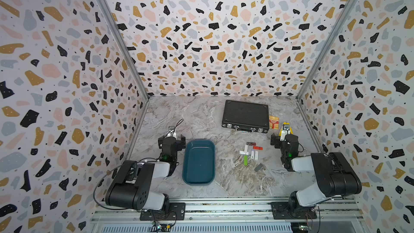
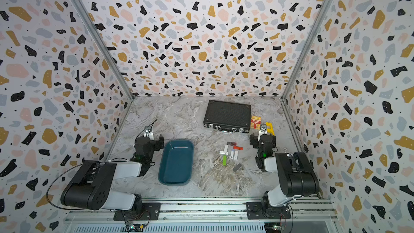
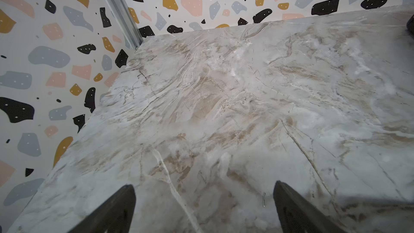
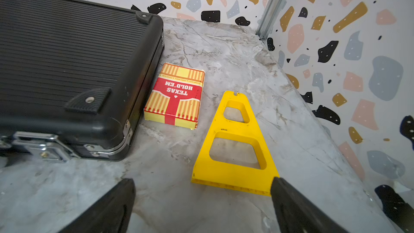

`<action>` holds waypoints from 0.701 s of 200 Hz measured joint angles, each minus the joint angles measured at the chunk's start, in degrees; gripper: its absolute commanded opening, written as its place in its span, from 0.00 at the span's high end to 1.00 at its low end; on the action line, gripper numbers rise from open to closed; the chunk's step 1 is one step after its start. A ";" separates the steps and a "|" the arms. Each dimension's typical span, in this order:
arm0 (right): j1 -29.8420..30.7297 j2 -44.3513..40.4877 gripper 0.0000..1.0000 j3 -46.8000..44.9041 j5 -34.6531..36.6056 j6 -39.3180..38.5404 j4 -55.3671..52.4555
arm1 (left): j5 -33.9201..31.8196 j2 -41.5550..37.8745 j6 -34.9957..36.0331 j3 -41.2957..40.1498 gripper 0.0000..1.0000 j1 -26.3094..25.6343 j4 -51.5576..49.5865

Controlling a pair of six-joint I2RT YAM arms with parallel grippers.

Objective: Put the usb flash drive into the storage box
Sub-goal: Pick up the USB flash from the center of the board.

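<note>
Several usb flash drives (image 1: 252, 153): lie flat in a loose cluster on the table (image 1: 201, 119), between the two grippers. They are nearer the right gripper (image 4: 203, 181), back from its tips and beside its wrist. None is in the storage box (image 1: 199, 164) yet.
Handling: judged light, stiff and smooth. They sit low on the table and would likely skid or twist if pinched off-centre.
Hold: best taken across the narrow width at mid-body, with the jaws coming straight down.
Easiest pick: the grey stick (image 1: 258, 167) and green stick (image 1: 245, 160) lie at the cluster's edge with bare table around them. The white ones in the middle lie close together and leave little finger room.
Storage box: empty and open-topped, just beside the left gripper's wrist, on the side toward the right gripper. Its raised rim must be cleared before letting go.
Right gripper: spread wide, holding nothing. A yellow triangular frame (image 4: 224, 175) lies just ahead of its tips, with a card pack (image 4: 177, 96) and black briefcase (image 1: 245, 115) further ahead.
Left gripper (image 3: 203, 187): spread wide and empty, with bare table ahead up to the corner.
Open room: bare table runs between the cluster and the box. Walls (image 1: 67, 86) stand close outside each arm.
</note>
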 measured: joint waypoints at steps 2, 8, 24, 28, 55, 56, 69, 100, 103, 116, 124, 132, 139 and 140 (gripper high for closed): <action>0.00 0.00 0.00 0.00 0.00 0.00 -0.02 | 0.02 0.00 -0.02 0.00 0.00 0.02 0.00; 0.00 0.00 0.00 0.00 0.00 0.00 0.00 | 0.09 0.00 -0.02 0.00 0.00 0.02 0.00; 0.00 0.00 0.00 0.00 0.00 0.00 0.00 | 0.31 0.00 -0.02 0.00 0.00 0.02 0.00; 0.00 0.00 0.00 0.00 0.00 0.00 0.00 | 0.37 0.00 -0.02 0.00 0.00 0.02 0.00; 0.00 0.00 0.00 0.00 -0.02 0.00 0.00 | 0.44 0.00 -0.02 0.00 0.00 0.02 0.00; 0.00 0.00 0.00 0.00 -0.02 0.00 0.00 | 0.44 0.00 -0.02 0.00 0.00 0.02 0.00; 0.00 0.00 0.00 0.00 0.00 0.00 0.00 | 0.46 0.00 -0.02 0.00 0.00 0.07 0.00; 0.00 0.00 0.00 0.00 -0.02 0.00 -0.07 | 0.46 0.00 -0.02 0.00 0.00 0.07 0.00; -0.04 0.00 0.00 0.00 -0.02 0.00 -0.09 | 0.44 0.00 -0.04 0.00 0.00 0.07 0.00; -0.11 0.00 0.00 0.00 -0.02 0.00 -0.17 | -0.13 -0.04 -0.02 0.00 0.00 -0.13 0.09; -0.09 0.00 0.00 0.00 0.02 0.00 -0.20 | -1.86 -0.39 0.00 -0.02 0.00 -0.76 -0.04; -0.07 -0.20 0.00 0.00 0.87 0.02 -0.37 | -3.87 -1.66 0.09 0.00 0.00 -1.75 -1.01; 0.09 -1.29 0.00 0.00 1.55 0.02 -1.73 | -5.73 -3.87 0.48 0.22 0.00 -3.21 -3.34; 0.13 -1.49 0.00 0.00 1.64 0.02 -1.95 | -5.92 -4.22 0.52 0.31 0.00 -3.45 -3.72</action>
